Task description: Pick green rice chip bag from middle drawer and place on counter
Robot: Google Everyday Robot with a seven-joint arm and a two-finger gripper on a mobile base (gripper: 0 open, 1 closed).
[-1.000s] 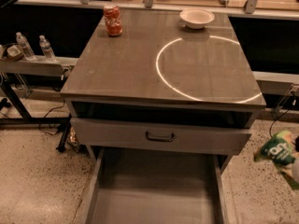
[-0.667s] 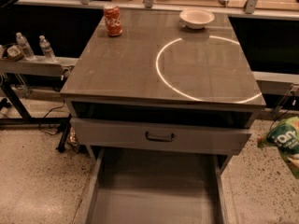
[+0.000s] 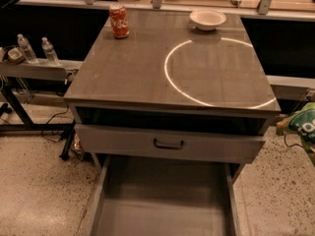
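Note:
The green rice chip bag hangs in the air at the right edge of the view, beside the cabinet and just below the level of the counter. My gripper is at that right edge, mostly cut off by the frame, shut on the bag. The middle drawer is pulled out at the bottom; its flat grey floor is bare. The counter bears a thin white ring.
A red soda can stands at the counter's back left and a white bowl at the back right. A closed drawer front with a dark handle is above the open drawer. A side shelf with water bottles is at left.
The bag has risen at the right edge, from beside the drawer front to just under counter level. The drawer, can and bowl have not moved.

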